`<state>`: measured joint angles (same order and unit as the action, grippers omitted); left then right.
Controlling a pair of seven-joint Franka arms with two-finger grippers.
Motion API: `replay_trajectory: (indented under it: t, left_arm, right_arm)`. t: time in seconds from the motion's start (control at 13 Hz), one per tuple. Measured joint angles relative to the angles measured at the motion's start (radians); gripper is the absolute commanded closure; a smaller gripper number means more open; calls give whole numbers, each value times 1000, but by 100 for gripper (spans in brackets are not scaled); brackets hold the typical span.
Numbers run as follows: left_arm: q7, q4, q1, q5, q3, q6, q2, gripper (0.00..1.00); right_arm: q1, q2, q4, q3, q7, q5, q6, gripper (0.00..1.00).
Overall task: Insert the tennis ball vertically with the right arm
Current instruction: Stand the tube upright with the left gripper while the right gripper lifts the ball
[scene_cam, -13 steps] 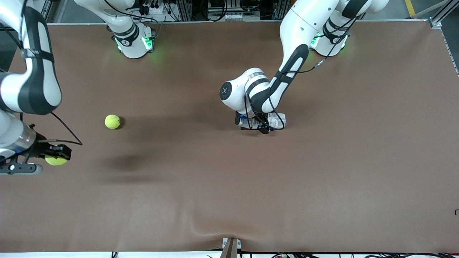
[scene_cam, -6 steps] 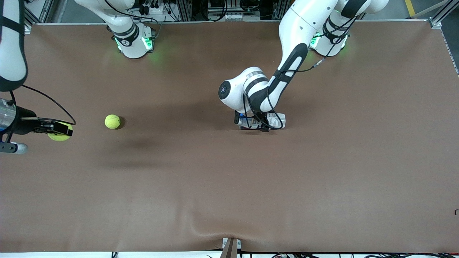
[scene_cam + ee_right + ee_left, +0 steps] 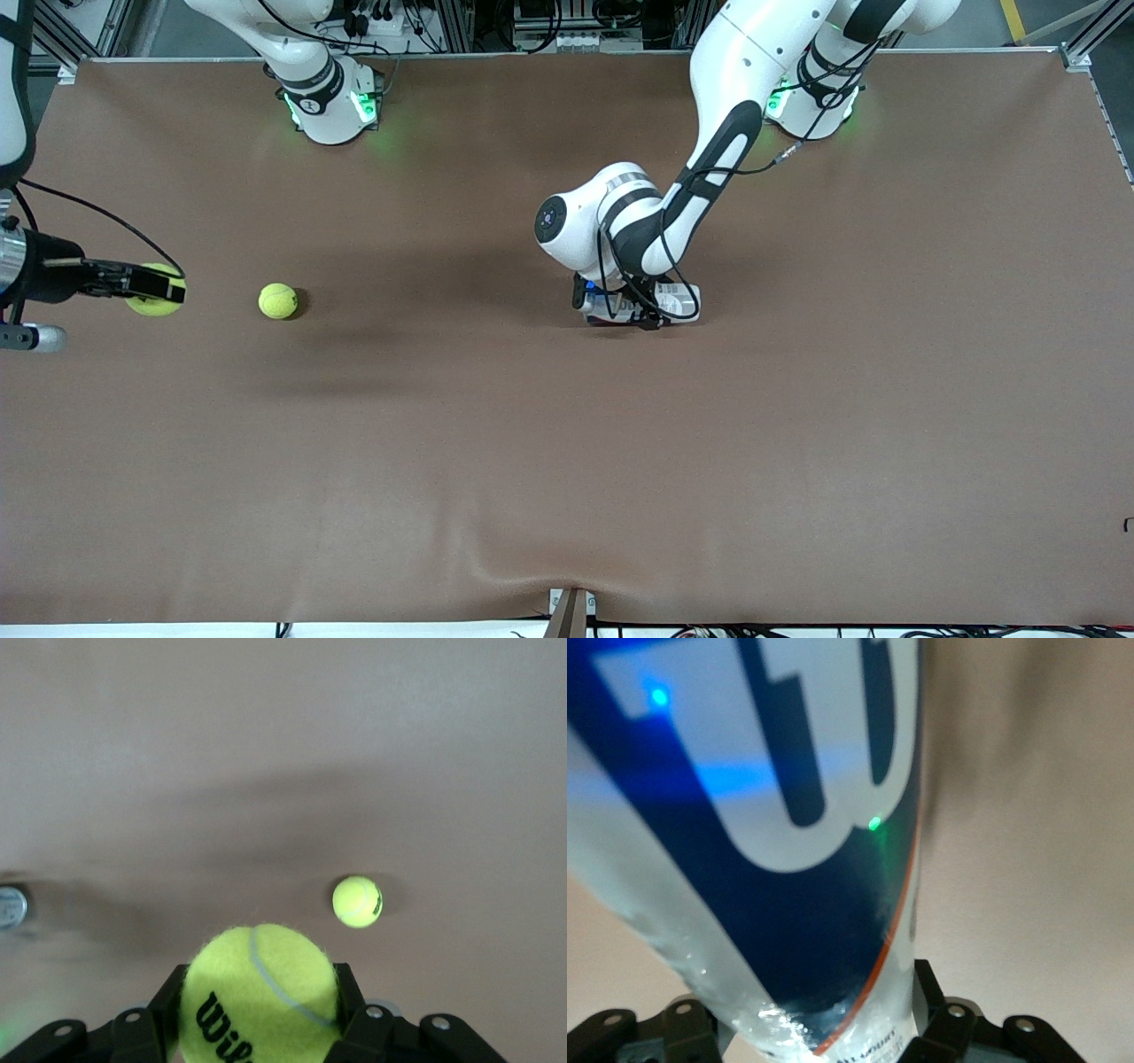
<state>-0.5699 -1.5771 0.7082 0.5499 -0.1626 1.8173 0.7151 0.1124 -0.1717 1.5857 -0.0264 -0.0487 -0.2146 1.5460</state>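
Brown cloth-covered table [image 3: 567, 461], slightly rippled at the edge nearest the front camera; metal framing and cabling along the edge where the 2 arm bases stand. Front view: right arm enters at the right arm's end of the table, its right gripper [image 3: 164, 285] raised over the cloth and clamped on 1 held tennis ball [image 3: 152, 303], yellow-green. 1 loose tennis ball [image 3: 278, 300] lies on the cloth close by, toward the table's middle, apart from the held one. Left arm [image 3: 709, 159] reaches down from its base to mid-table; left gripper [image 3: 651, 310] is low at the cloth, over 1 clear ball tube [image 3: 682, 299] with a white and blue label, lying on its side. Left wrist view: the ball tube [image 3: 788, 842] fills the picture, clear plastic with blue and white lettering and an orange line, running out from between the black fingers [image 3: 943, 1023], which close on its sides; brown cloth alongside. Right wrist view: the held tennis ball [image 3: 259, 994] sits between the 2 black fingers [image 3: 350, 1014], pressed on both flanks, black lettering and a white seam showing; the loose tennis ball [image 3: 357, 901] rests on the cloth below; a small round pale object [image 3: 11, 907], not identifiable, shows at the picture's edge.
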Motion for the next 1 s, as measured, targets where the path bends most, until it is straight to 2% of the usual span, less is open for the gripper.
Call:
replay_trajectory:
  t: [0.23, 0.39, 1.0]
  left_arm:
    - [32, 94, 3, -5, -2, 10, -14, 24]
    - [72, 152, 1, -33, -2, 103, -19, 24]
    - [539, 162, -53, -48, 13, 828, 19, 27]
  right_arm:
    - [1, 14, 1, 2, 0, -2, -28, 68]
    - [-6, 23, 1, 10, 0, -5, -29, 68]
    - [-22, 37, 4, 18, 20, -5, -31, 68]
